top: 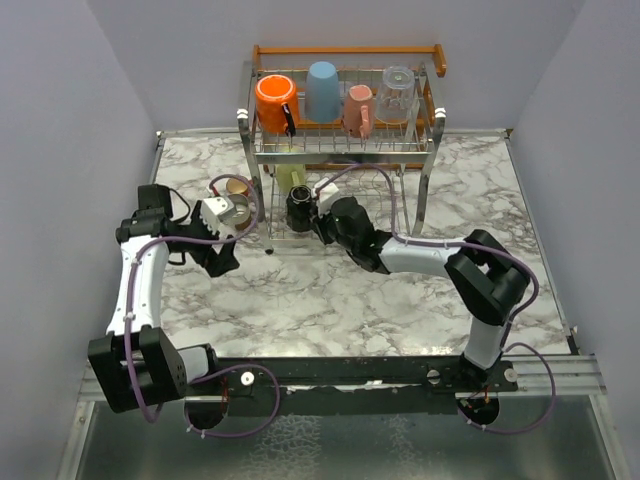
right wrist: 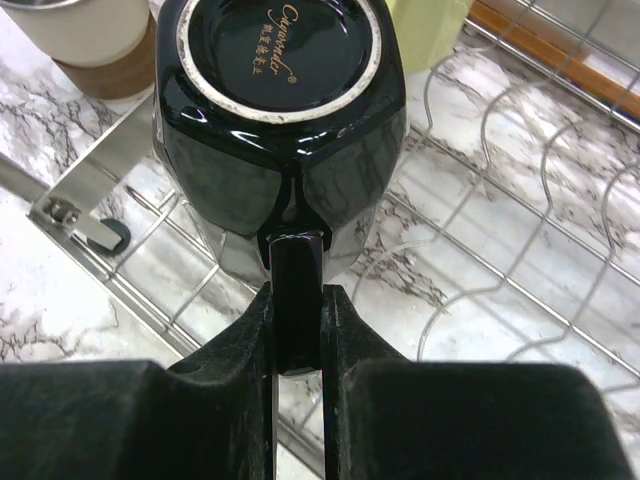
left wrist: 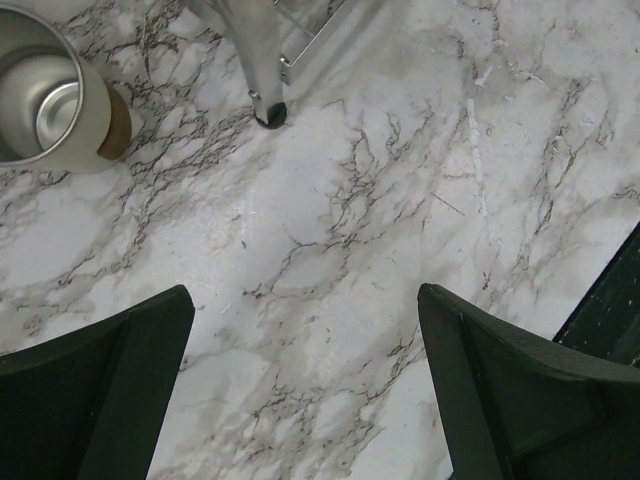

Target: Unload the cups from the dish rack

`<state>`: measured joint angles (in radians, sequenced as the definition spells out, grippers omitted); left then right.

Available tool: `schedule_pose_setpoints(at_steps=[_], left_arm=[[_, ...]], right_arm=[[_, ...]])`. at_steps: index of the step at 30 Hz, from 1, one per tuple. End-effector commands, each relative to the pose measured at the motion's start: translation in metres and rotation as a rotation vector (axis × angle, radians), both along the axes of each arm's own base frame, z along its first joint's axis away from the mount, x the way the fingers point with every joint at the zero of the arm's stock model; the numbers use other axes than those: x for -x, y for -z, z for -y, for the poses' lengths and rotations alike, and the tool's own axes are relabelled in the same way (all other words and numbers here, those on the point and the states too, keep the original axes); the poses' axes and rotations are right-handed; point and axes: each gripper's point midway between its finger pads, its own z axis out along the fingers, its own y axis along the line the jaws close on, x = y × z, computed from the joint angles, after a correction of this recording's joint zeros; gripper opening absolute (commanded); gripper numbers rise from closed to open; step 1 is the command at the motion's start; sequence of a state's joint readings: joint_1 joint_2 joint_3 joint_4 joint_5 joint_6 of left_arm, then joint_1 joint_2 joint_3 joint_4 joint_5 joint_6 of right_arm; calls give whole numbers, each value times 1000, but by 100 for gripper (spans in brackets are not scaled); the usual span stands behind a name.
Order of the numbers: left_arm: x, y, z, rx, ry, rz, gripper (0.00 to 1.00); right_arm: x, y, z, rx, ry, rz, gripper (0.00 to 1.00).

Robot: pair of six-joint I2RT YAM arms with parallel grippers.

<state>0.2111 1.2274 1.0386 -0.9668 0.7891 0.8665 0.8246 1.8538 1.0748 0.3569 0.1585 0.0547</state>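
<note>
The dish rack [top: 345, 49] stands at the back of the table. On its upper tier sit a bright orange mug [top: 272, 100], a light blue cup [top: 322, 90], a pink mug [top: 358, 110] and a clear glass [top: 397, 93]. A pale yellow cup [top: 290, 178] and a black mug [top: 299, 208] are on the lower tier. The black mug [right wrist: 280, 100] lies bottom up, and my right gripper [right wrist: 297, 320] is shut on its handle. A tan cup [left wrist: 50, 95] with a steel inside stands upright on the table. My left gripper [left wrist: 305, 300] hangs open over bare marble beside it.
A steel leg [left wrist: 262, 60] of the rack ends in a black foot just ahead of the left gripper. The lower tier's wire floor [right wrist: 500, 270] stretches to the right of the black mug. Grey walls close in the marble table [top: 330, 290] on three sides.
</note>
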Motion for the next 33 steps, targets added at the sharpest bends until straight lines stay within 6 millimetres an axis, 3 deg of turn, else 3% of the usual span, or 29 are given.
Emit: schedule_pose_setpoints(at_steps=[1, 9, 17, 26, 33], left_arm=[[9, -6, 18, 3, 90, 76, 98], [18, -9, 51, 10, 174, 98, 98], [15, -15, 68, 29, 195, 120, 99], [28, -19, 98, 122, 308, 251, 99], [46, -38, 123, 183, 423, 360, 99]], right_arm=[[3, -46, 8, -92, 51, 98, 1], [31, -89, 23, -224, 64, 124, 1], [68, -124, 29, -396, 22, 43, 1], [129, -128, 39, -592, -63, -220, 1], [177, -129, 42, -845, -156, -446, 1]])
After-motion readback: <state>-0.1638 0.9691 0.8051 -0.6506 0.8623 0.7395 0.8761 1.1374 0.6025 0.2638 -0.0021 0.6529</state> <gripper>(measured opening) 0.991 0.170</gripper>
